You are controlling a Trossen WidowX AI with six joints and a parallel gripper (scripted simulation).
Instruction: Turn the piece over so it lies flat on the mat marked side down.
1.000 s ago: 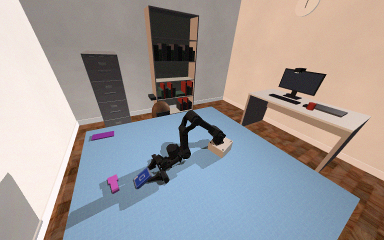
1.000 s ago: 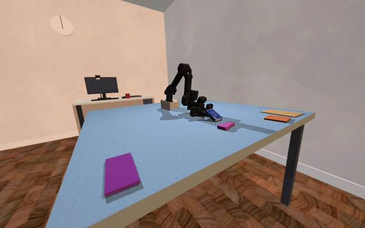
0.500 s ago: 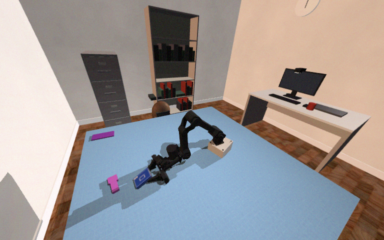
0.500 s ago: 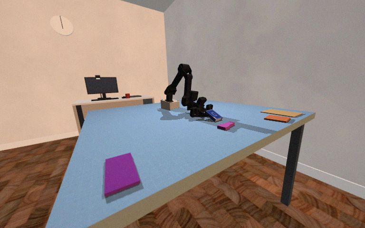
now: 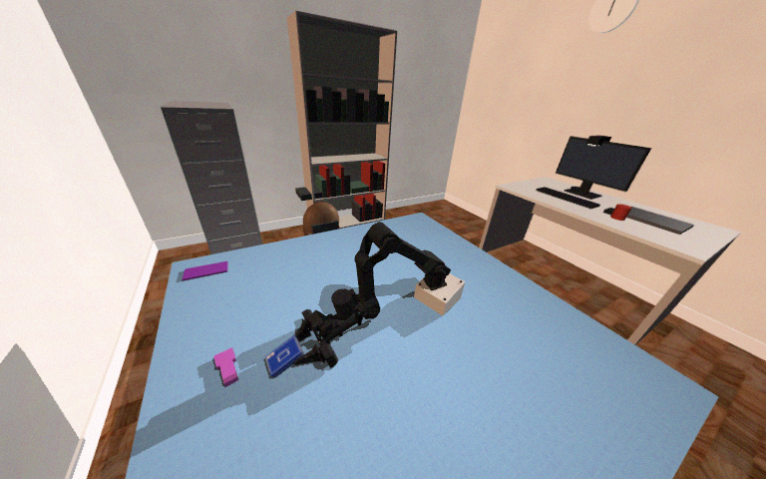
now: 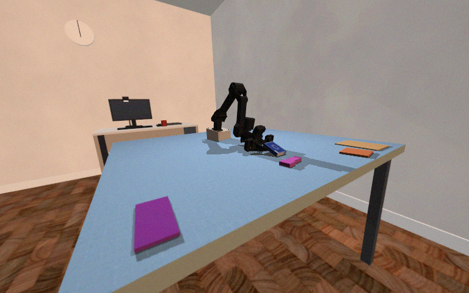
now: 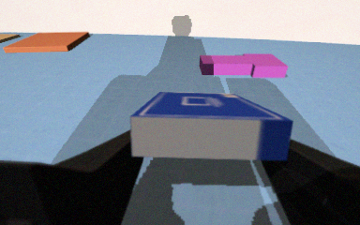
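The piece is a flat blue slab (image 5: 283,357) (image 6: 275,148) (image 7: 206,107) with a pale rectangle outline on its broad face and a grey near edge. It is tilted, its near end lifted off the blue mat (image 5: 452,361) (image 6: 207,179) (image 7: 56,94) and its marked face turned up. My gripper (image 5: 311,344) (image 6: 256,142) lies low over the mat and is open, with the slab's near end resting on its spread fingers. In the wrist view the dark fingers flank the slab at the lower left and lower right.
A pink stepped block (image 5: 226,365) (image 6: 290,161) (image 7: 244,65) lies just beyond the slab. A purple slab (image 5: 204,270) (image 6: 155,223) lies far off. An orange slab (image 6: 356,152) (image 7: 44,42) and a tan board (image 6: 361,144) lie near the table's far corner. The arm's base (image 5: 439,293) (image 6: 217,133) stands behind.
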